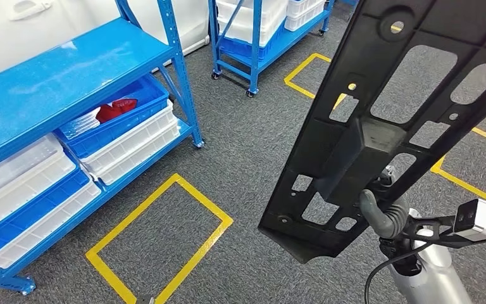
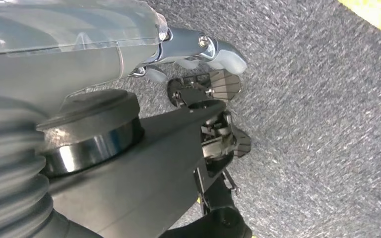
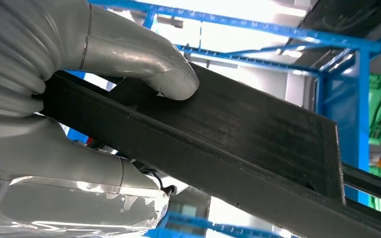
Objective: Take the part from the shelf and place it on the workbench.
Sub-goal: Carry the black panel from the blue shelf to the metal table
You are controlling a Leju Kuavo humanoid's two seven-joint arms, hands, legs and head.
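Observation:
The part (image 1: 386,120) is a long black plastic panel with several cut-outs, held up at a slant over the carpet on the right of the head view. My right hand (image 1: 383,212) grips it near its lower end, the grey thumb curling over its upper face. In the right wrist view the thumb (image 3: 168,74) presses on the black panel (image 3: 258,144), with another finger visible below it. My left hand (image 2: 218,94) hangs over the grey carpet with nothing in it, its fingers loosely apart.
A blue shelf (image 1: 69,69) with white and blue bins (image 1: 126,126) stands at the left. A second blue rack on wheels (image 1: 259,38) stands at the back. Yellow tape rectangles (image 1: 164,240) mark the grey carpet.

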